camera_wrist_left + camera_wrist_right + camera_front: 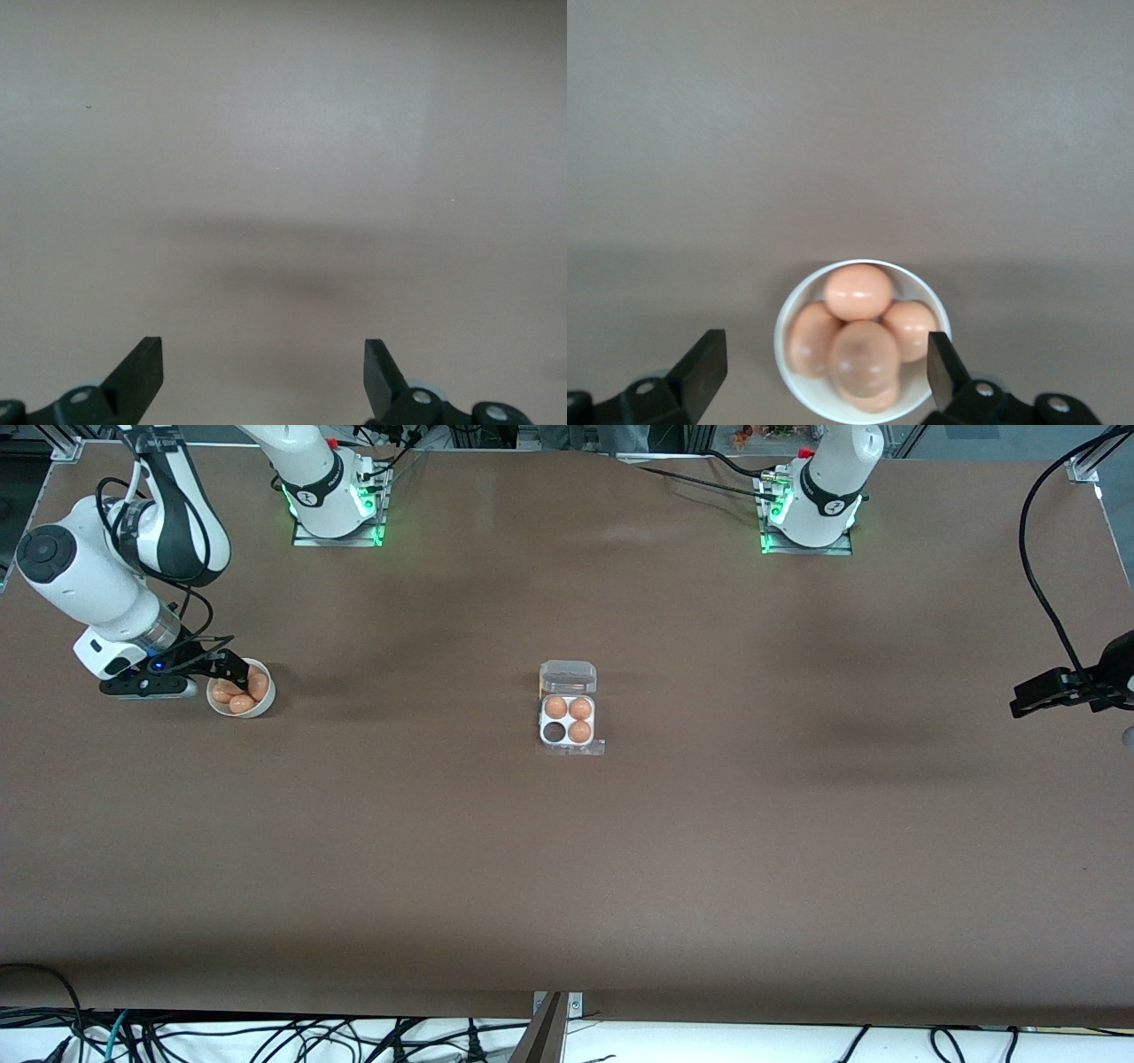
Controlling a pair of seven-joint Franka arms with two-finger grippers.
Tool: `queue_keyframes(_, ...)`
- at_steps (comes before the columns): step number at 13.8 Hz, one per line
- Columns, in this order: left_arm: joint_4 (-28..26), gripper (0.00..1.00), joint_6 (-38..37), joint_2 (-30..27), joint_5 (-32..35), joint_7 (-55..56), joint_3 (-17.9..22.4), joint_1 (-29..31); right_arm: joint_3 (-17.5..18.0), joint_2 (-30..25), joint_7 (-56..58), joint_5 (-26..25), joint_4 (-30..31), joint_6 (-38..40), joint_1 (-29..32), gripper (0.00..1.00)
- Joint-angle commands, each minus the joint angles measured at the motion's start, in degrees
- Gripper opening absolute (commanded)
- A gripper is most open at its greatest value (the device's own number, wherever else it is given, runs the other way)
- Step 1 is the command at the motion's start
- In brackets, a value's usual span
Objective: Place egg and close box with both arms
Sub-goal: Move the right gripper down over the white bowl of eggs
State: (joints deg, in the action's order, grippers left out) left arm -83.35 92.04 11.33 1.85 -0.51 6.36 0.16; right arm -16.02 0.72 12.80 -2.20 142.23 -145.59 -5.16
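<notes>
Front view: box (568,722) at mid-table, lid tipped back, three eggs (579,732) in its cells, one cell vacant. Bowl (263,706) of eggs (858,292) toward the right arm's end. Right gripper (819,367) above the bowl, fingers spread, grasping nothing. Left gripper (264,372) waits over bare table (283,133) at the left arm's end, fingers spread, unladen.

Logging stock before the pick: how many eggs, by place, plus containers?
Brown eggs in the round white bowl: 5
Brown eggs in the white four-cell carton with clear lid: 3
Containers: 2
Total: 10
</notes>
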Motion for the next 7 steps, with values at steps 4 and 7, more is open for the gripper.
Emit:
queue_keyframes(4,0.91,1.00,-0.90,0.19,-1.41,-0.10,-0.21,0.02,-1.04,4.19,3.29,-0.61,0.41,-0.84,0.24,1.00)
queue_keyframes(7,0.47,1.00,-1.07,0.19,-4.29,-0.01,-0.21,0.28,-0.77,5.16,3.29,-0.61,0.15,-0.75,0.06,1.00)
